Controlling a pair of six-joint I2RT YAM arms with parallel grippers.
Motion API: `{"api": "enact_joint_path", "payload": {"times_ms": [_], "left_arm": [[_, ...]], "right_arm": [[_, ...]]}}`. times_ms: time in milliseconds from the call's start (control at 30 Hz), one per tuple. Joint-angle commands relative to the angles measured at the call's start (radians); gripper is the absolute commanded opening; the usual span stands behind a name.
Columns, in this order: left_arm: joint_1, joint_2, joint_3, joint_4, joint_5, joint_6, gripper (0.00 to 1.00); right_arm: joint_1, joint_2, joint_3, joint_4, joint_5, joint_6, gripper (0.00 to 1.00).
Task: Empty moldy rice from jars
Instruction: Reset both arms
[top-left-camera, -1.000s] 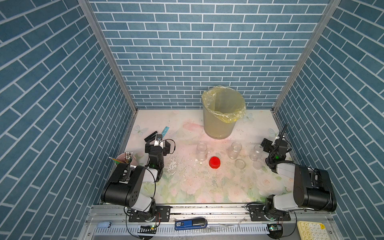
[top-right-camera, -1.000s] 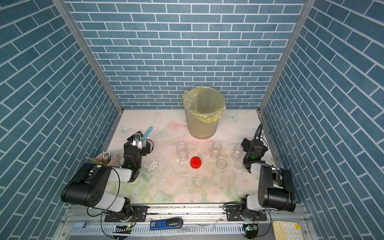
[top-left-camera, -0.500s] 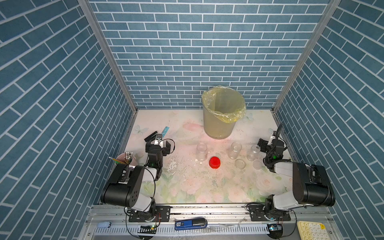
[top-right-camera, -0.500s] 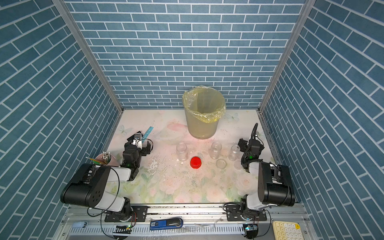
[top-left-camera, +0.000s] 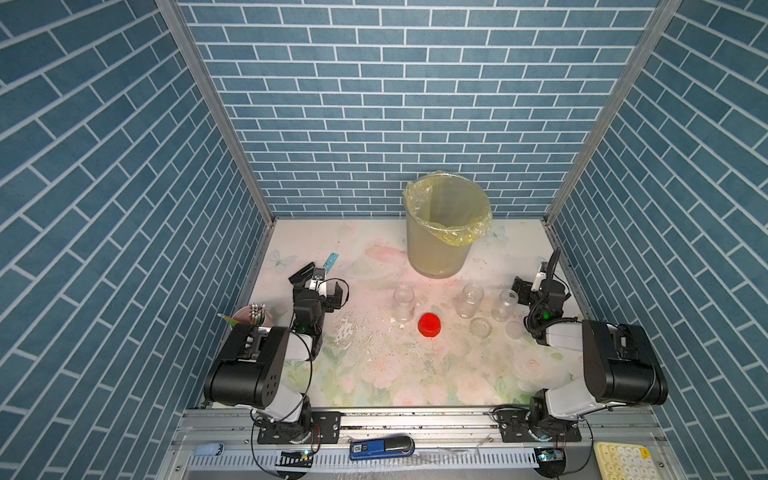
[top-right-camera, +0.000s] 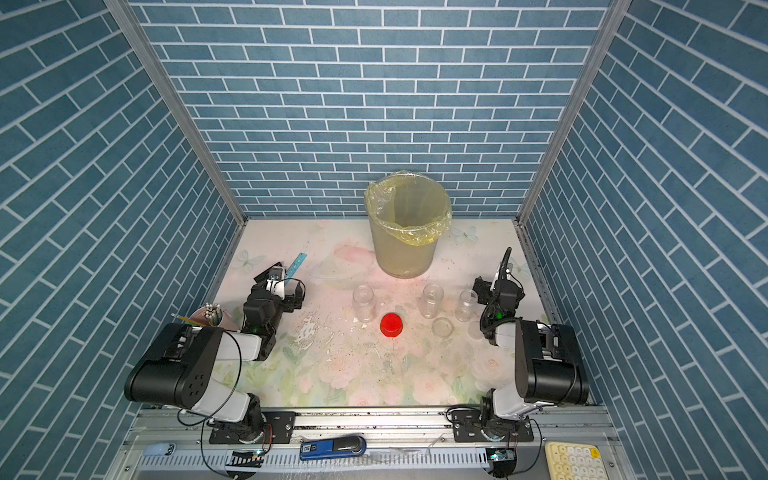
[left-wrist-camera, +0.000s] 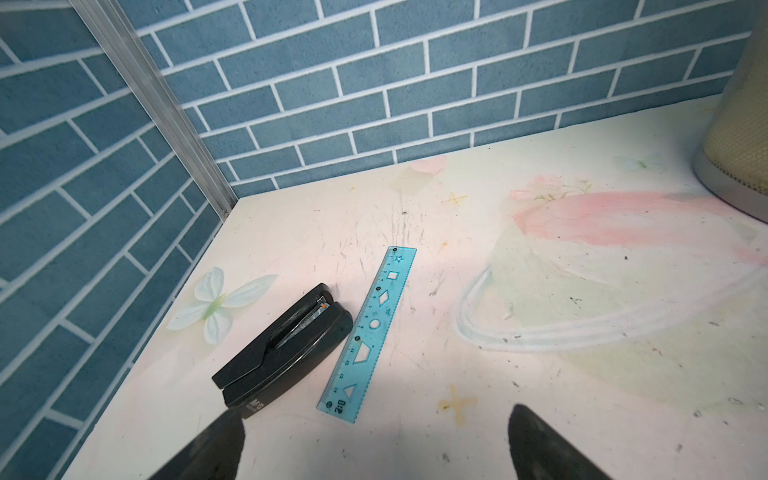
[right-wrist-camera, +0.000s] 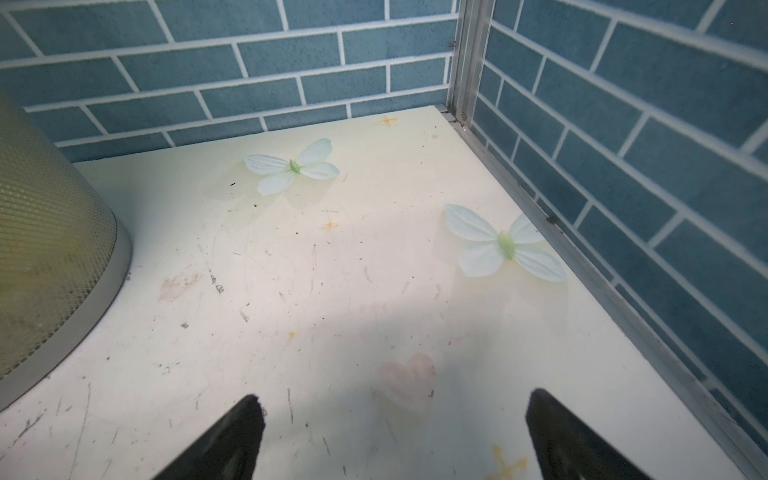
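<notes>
R arm has shifted slightly left vs 1 s ago; L arm unchanged. L fingers (left-wrist-camera: 208, 453) and R fingers (right-wrist-camera: 232, 440) are both spread wide, holding nothing, low over bare desk (top-left-camera: 374, 374). 3 jars (top-left-camera: 403, 303) stand upright mid-desk, just near of bin (top-left-camera: 432, 253), lids off, apparently empty. Red cap (top-left-camera: 429, 325) lies beside them. No moldy rice visible. Judgement: emptying done, arms parking.
</notes>
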Motion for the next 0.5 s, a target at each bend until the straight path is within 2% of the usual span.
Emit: {"api": "enact_joint_path", "payload": {"times_ms": [0,467], "left_arm": [[0.007,0.007,0.014,-0.005,-0.009,-0.011,1.00],[0.014,0.010,0.039,-0.048,-0.023,-0.025,1.00]], "right_arm": [[0.019,0.025,-0.030,0.078,-0.013,-0.065,0.99],[0.027,0.025,-0.028,0.076,-0.004,-0.066,0.99]]}}
